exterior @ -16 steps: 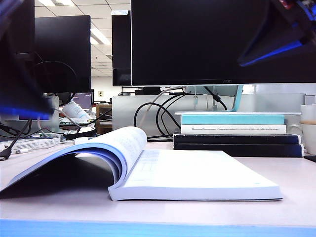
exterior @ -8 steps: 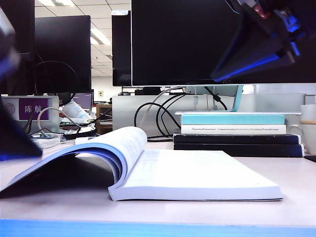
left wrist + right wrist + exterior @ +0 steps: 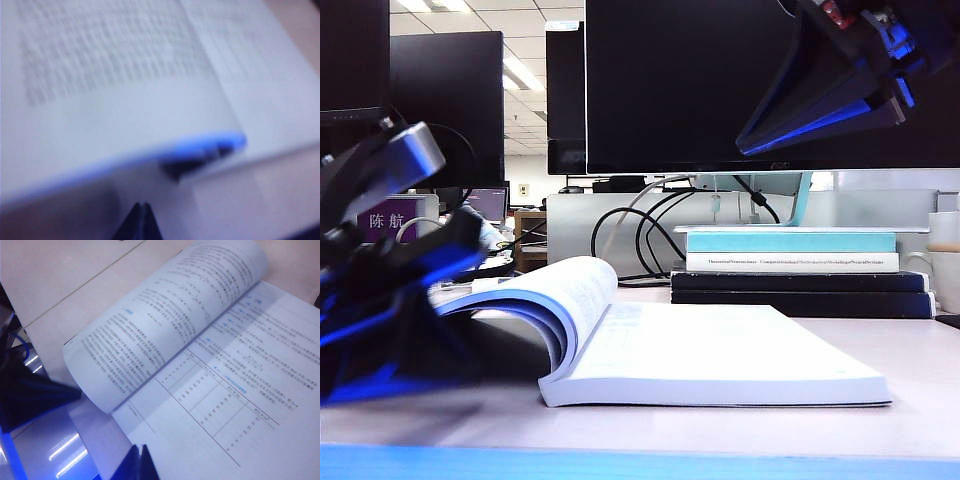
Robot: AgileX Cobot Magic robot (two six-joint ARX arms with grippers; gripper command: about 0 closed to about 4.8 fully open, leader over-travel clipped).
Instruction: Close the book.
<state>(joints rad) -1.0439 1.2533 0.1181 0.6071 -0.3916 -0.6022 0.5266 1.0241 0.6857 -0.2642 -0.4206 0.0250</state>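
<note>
The thick white-paged book with the blue cover lies open on the pale surface; the shut left tool, low beside its raised left half, should slide under and tip it over, while the right tool, also shut, hangs above.

Black arms, blue-lit edges, dark tapered fingers

Dark monitors stand behind a pale counter; ceiling light strips glow over the office beyond.
</note>
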